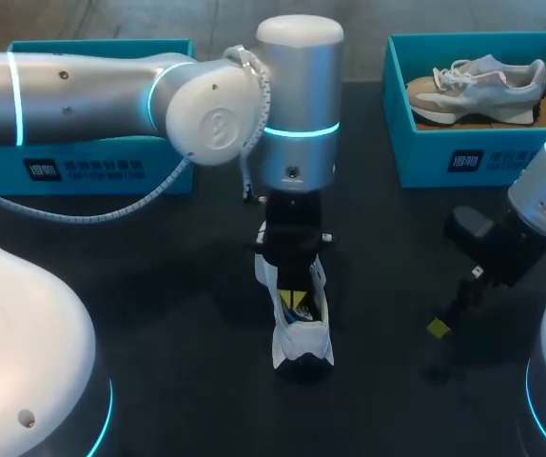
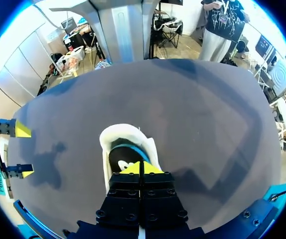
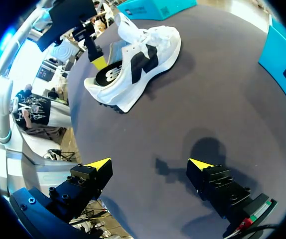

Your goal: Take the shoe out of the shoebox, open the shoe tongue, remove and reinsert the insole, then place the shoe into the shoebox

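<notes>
A white shoe [image 1: 302,335] with a dark side mark stands on its sole on the dark table [image 1: 159,286], near the middle. My left arm comes in from the left, and its gripper [image 1: 297,303] points straight down into the shoe's opening. In the left wrist view the yellow tips of this gripper [image 2: 141,168] are shut together over the insole inside the shoe [image 2: 126,142]; whether they pinch anything I cannot tell. My right gripper [image 3: 149,164] hangs open above bare table, right of the shoe [image 3: 138,64], holding nothing. It shows at the right in the head view [image 1: 444,324].
A teal shoebox [image 1: 463,157] at the back right holds a second, grey-white shoe [image 1: 477,88]. Another teal box [image 1: 92,171] stands at the back left behind my left arm. Bare table lies between the shoe and my right gripper.
</notes>
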You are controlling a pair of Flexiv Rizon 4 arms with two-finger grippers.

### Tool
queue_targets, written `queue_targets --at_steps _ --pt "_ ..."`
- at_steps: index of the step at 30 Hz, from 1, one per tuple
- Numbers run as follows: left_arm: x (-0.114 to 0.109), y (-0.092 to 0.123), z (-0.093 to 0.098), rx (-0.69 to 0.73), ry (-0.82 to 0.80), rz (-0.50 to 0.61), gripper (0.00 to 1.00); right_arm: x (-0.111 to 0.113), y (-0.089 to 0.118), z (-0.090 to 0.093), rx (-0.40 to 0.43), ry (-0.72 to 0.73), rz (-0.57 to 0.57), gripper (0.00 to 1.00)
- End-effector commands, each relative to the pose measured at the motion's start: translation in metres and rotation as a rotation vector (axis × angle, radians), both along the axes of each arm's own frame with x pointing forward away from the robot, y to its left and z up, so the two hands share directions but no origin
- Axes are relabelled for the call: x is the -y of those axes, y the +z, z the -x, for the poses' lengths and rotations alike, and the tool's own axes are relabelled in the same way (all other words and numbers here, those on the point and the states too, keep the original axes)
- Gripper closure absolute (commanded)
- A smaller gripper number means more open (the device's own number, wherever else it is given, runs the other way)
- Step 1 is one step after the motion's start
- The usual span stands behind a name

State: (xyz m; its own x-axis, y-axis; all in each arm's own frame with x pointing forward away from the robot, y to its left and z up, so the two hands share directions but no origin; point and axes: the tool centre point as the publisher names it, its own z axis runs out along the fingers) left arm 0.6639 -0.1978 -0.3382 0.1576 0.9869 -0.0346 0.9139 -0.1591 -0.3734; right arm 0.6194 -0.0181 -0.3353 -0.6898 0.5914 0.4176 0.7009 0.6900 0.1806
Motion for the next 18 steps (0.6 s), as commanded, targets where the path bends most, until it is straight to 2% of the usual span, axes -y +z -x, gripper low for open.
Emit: queue_targets --at_steps 1,18 --pt "-0.003 -0.002 0.003 0.004 -0.014 -0.004 1.00 -0.001 0.000 0.001 0.002 -0.002 0.003 0.00" --pt "0.002 -0.024 0.005 -0.013 -0.032 -0.019 1.00 -0.001 0.000 0.001 0.002 -0.002 0.003 0.00"
